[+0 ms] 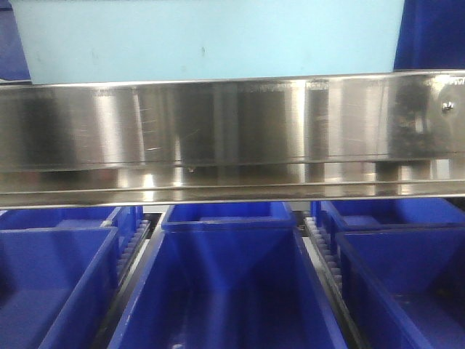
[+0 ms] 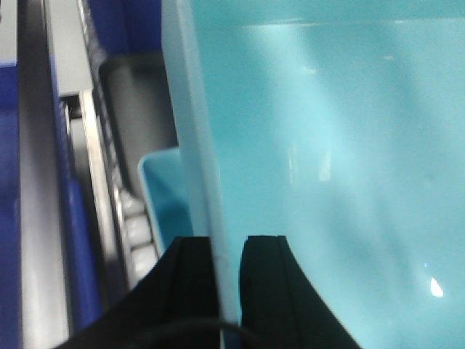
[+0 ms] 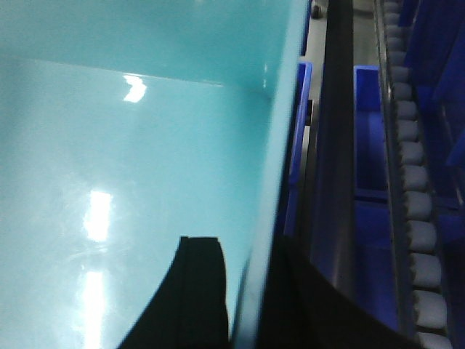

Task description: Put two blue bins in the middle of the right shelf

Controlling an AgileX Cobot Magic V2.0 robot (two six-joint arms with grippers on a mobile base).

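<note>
Nearest the lens in each wrist view: two black fingers, cut off at the bottom edge. The left hand (image 2: 229,251) straddles the rim wall of the light-blue bin (image 2: 327,145), one finger inside and one outside, closed on the wall. The right hand (image 3: 251,254) grips the opposite wall the same way.

The bin fills both wrist views, and glare washes out its floor. A second light-blue edge (image 2: 161,190) shows beside it in the left view; whether it is a separate bin, cannot tell.

The front view shows neither hand. Only the bin's lower front face is in frame, above a steel shelf rail (image 1: 232,131). Below the rail, dark blue bins (image 1: 225,291) sit in rows, with roller tracks (image 1: 323,254) between them.
</note>
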